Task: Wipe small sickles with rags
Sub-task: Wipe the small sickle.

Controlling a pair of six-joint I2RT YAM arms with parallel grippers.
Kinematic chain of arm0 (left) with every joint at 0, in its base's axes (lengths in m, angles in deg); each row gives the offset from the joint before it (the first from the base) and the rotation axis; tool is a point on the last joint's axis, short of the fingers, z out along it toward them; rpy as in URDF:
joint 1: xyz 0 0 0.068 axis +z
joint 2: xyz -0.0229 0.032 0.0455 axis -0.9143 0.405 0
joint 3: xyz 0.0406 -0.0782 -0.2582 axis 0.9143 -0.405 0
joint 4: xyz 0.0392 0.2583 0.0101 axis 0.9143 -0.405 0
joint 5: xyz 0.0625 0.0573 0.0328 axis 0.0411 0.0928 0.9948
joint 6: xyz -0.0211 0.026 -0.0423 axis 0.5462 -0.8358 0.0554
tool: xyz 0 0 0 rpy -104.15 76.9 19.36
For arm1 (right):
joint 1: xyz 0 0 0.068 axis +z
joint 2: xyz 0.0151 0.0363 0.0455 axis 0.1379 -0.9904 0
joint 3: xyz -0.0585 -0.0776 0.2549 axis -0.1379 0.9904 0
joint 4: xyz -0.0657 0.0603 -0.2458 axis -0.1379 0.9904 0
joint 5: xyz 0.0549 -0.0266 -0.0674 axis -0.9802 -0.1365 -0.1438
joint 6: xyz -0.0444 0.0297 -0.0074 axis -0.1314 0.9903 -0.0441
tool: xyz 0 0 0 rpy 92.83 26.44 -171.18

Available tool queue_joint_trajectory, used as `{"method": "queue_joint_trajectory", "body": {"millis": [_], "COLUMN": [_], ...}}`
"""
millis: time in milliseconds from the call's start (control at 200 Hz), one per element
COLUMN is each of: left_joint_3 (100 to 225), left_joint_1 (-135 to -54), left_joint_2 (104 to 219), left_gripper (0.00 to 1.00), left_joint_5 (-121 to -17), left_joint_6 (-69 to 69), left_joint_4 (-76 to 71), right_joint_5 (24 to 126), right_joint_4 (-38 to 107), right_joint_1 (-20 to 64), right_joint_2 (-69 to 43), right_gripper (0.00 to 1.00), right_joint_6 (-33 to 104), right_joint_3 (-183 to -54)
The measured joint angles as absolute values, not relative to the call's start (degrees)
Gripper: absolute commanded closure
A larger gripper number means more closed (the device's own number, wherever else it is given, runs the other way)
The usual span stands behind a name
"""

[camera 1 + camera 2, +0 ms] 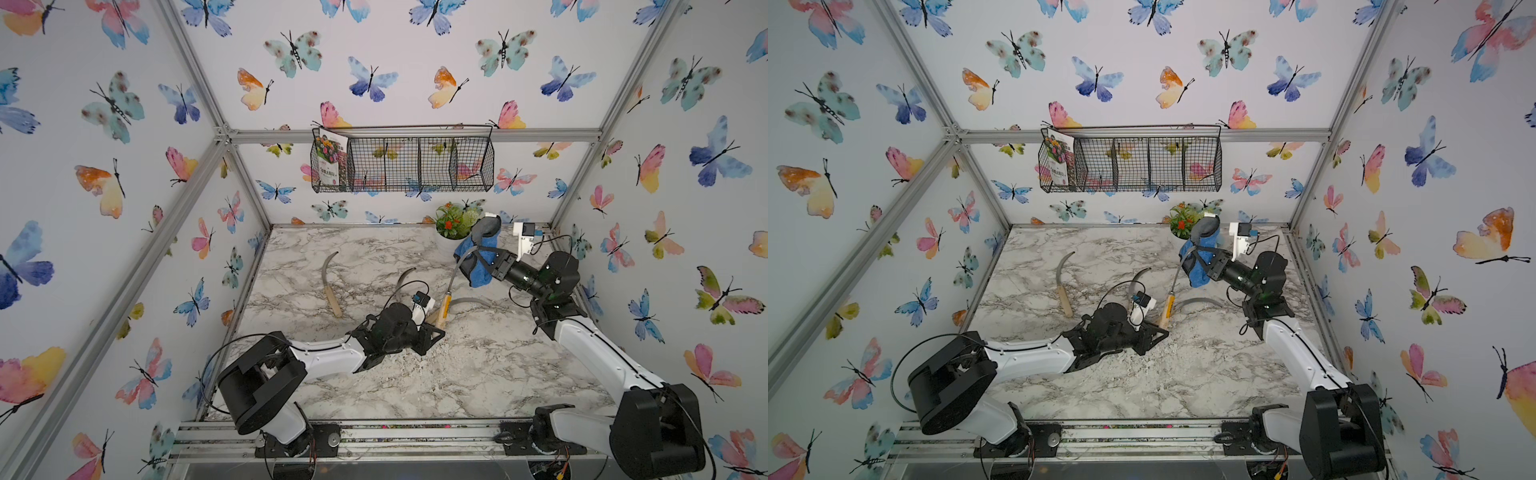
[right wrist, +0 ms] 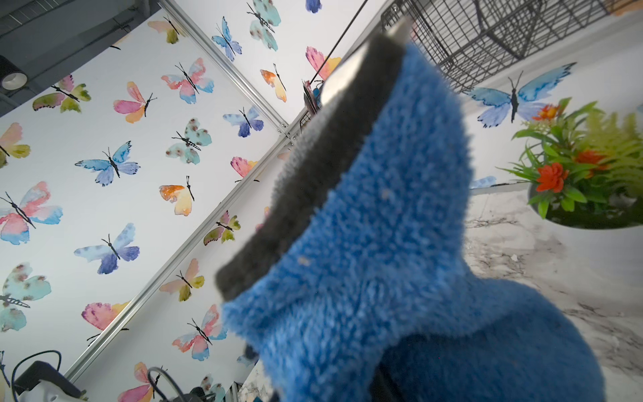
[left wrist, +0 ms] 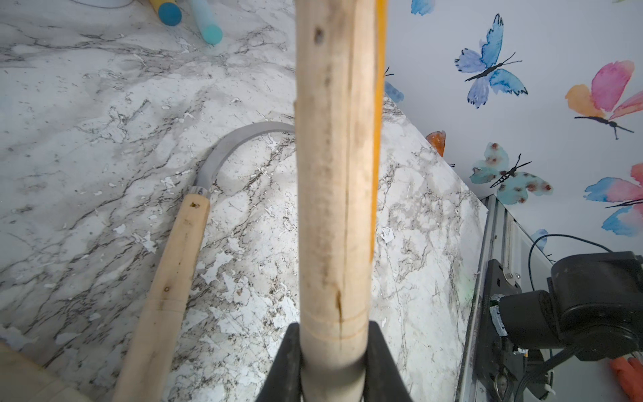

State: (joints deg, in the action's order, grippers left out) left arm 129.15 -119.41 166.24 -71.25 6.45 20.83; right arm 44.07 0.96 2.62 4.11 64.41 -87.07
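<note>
Rag [image 2: 382, 243], blue with a dark strip, is pinched in the right gripper [image 1: 483, 259] and seems folded over the blade of the sickle [image 3: 334, 174] rising from the left gripper [image 3: 333, 351], which clamps its handle. Hold that clamp steady; draw the cloth tipward along the curve, squeezing evenly.

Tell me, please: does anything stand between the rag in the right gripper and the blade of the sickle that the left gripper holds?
Nothing visible does. The rag, shut in the right gripper, is folded around the blade; a long bare stretch of the blade shows between it and the handle. The left gripper holds the sickle by its handle.
</note>
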Motion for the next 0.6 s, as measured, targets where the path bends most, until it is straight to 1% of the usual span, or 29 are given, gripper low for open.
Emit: {"method": "queue_joint_trajectory", "body": {"millis": [140,435,601], "left_joint_3": [129.2,129.2,129.2], "left_joint_1": [-119.4,-119.4,-119.3], "left_joint_2": [166.3,166.8,167.0], "left_gripper": [1.00,1.00,1.00], "left_joint_5": [-71.2,-71.3,-71.4], "left_joint_6": [6.8,6.8,6.8], "left_joint_4": [19.9,18.7,18.4], "right_joint_5": [43.3,42.0,42.5], "right_joint_4": [-1.7,-12.6,-13.3], "right_joint_1": [2.6,7.0,7.6], "right_joint_2": [2.9,1.1,4.1], "right_gripper": [0.98,0.98,0.98], "right_joint_6": [65.1,70.0,70.4], "right_joint_3": [-84.7,-65.8,-64.0]}}
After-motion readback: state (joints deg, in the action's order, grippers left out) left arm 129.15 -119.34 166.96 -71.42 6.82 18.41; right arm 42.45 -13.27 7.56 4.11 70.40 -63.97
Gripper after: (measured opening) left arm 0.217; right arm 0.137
